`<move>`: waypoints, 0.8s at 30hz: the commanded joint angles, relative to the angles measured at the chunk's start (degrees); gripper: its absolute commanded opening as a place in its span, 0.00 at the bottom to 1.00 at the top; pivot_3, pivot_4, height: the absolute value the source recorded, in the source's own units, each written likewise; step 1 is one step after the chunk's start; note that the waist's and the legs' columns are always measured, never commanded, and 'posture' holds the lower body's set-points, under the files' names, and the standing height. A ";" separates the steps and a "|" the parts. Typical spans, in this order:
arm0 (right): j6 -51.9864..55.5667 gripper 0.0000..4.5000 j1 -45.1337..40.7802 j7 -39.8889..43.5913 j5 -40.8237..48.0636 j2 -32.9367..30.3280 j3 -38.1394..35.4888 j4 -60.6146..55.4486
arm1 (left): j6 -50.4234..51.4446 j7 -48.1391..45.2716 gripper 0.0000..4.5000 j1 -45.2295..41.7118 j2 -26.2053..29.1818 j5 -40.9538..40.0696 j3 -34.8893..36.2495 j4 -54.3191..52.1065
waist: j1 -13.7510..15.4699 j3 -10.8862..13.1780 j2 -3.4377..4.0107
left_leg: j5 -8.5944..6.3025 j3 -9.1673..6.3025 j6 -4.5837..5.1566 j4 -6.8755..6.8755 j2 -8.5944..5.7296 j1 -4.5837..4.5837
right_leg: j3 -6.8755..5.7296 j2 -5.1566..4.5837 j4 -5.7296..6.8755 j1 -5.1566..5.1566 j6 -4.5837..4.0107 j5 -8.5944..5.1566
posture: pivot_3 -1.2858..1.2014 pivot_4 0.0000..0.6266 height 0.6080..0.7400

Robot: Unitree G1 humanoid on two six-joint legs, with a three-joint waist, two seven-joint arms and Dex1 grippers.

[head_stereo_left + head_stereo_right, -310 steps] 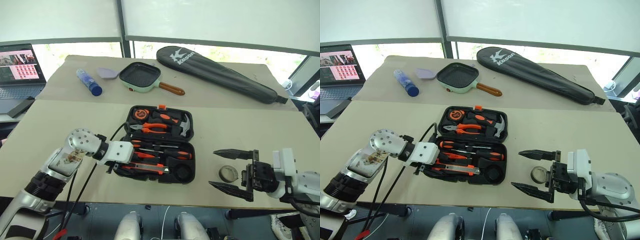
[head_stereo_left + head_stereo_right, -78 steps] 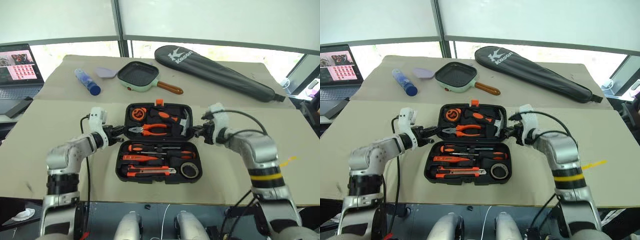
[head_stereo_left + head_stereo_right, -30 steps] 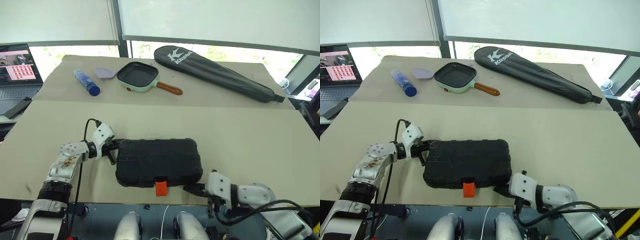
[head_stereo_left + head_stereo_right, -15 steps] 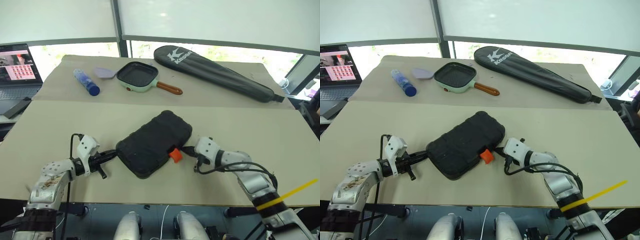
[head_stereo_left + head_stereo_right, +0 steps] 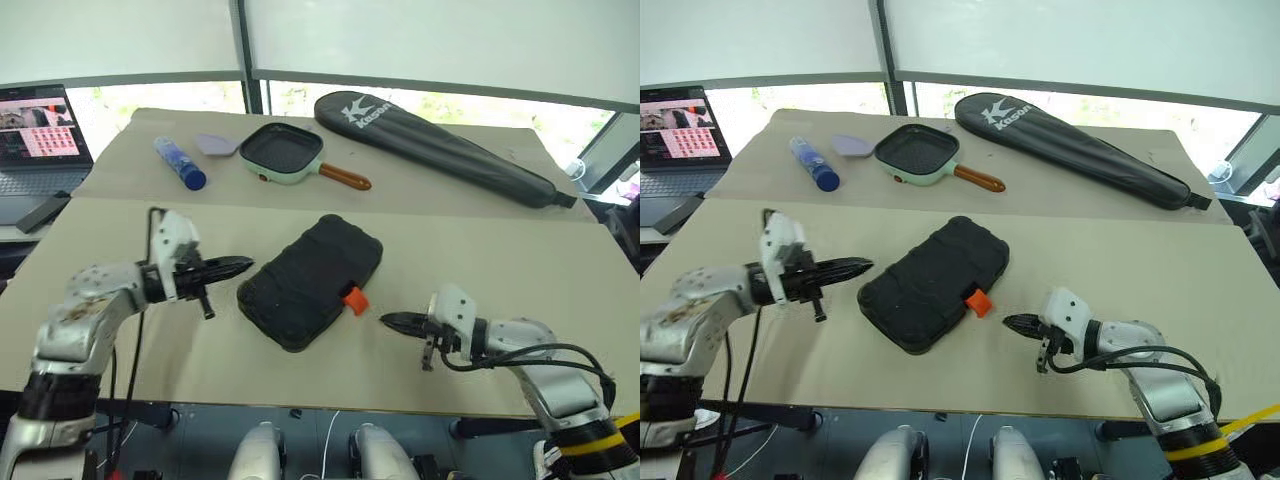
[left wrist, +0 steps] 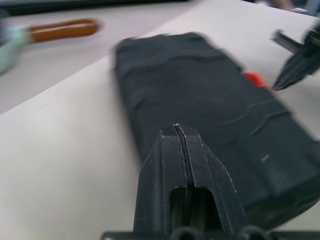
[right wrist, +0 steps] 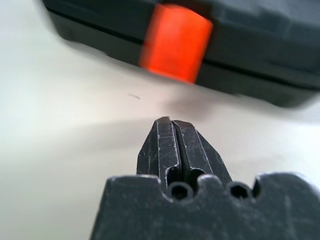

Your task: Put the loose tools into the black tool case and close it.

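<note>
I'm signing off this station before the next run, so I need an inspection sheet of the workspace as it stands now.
Surface: tan table, bare around the case.
Job's things: black tool case lies shut and skewed on the table, orange latch facing the right pincer; no loose tools seen.
Clutter: green grill pan, blue bottle, a small lilac item and long black racket bag at the far side.
Grippers: left pincer shut, clear of the case's left edge; right pincer shut, pointing at the latch, not touching.
Cables: black cable loops along the right arm.
Surroundings: laptop at far left, windows behind.
</note>
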 commanded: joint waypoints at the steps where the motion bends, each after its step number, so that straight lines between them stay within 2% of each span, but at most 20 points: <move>1: 2.36 0.00 -1.25 -1.48 0.74 0.62 -1.30 -3.06 | -0.65 -0.64 0.00 -4.79 -3.06 2.70 -4.93 2.63 | 0.05 0.01 -0.01 | 0.00 0.00 0.00 0.00 -0.01 -0.04 | -0.01 0.04 0.00 -0.01 0.00 0.00 | 0.52 0.24 1.00; 4: 2.84 0.00 -3.12 -2.43 0.17 2.23 -0.62 -2.81 | -2.81 0.38 0.00 -7.11 -5.02 8.18 -9.81 6.66 | -0.10 0.01 -0.01 | 0.00 0.05 0.00 0.01 -0.01 -0.06 | -0.02 0.10 0.00 -0.04 0.00 0.00 | 0.52 0.24 1.00; 7: 2.16 0.00 -5.22 -2.61 -1.23 3.66 0.81 -1.45 | -3.02 0.32 0.00 -7.54 -6.53 9.66 -11.57 8.66 | -0.03 0.01 -0.01 | 0.00 0.04 0.00 0.01 -0.01 -0.06 | 0.00 0.12 0.00 -0.04 0.00 0.00 | 0.52 0.24 1.00; 24: -3.11 0.00 -9.81 -2.70 -6.35 8.83 4.07 5.24 | -4.53 1.27 0.00 -5.34 -8.56 12.24 -11.51 10.80 | -0.31 -0.04 0.07 | 0.01 0.04 0.01 0.02 0.01 0.13 | 0.01 0.12 0.05 0.09 -0.01 0.00 | 0.52 0.24 1.00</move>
